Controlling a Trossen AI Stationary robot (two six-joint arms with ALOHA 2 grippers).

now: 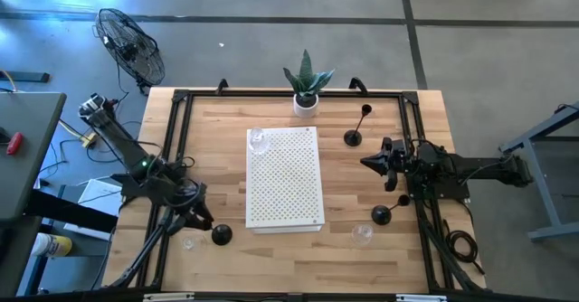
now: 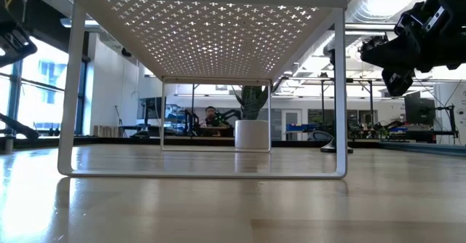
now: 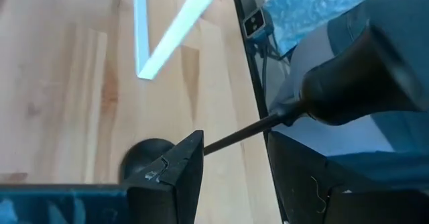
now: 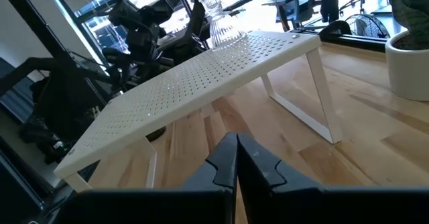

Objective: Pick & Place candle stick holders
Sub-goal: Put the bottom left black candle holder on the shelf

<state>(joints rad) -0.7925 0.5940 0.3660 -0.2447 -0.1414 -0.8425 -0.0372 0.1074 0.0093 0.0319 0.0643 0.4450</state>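
Observation:
A black candle stick holder (image 1: 222, 235) stands on its round base (image 3: 144, 158) at the table's near left. Its thin stem (image 3: 244, 131) rises between the fingers of my open left gripper (image 3: 234, 143), which slants down over it (image 1: 204, 219). Two more black holders (image 1: 355, 132) (image 1: 383, 214) stand to the right of the white perforated shelf (image 1: 285, 180). One clear glass holder (image 1: 260, 141) sits on the shelf's far left corner. Two others (image 1: 362, 234) (image 1: 188, 243) rest on the table near its front. My right gripper (image 4: 236, 160) hovers shut at the right (image 1: 371, 164), pointing level at the shelf. My left gripper has a finger on either side of the holder's stem (image 3: 221, 140), high on the stem, near the cup. The stem runs out from behind one fingertip (image 3: 191, 150). I cannot tell whether that finger touches it. The holder stands on the table.
A white pot with a green plant (image 1: 306, 99) stands at the far edge behind the shelf. A black frame (image 1: 176, 139) runs round the tabletop. Bare wood lies between the shelf and each arm and along the front edge.

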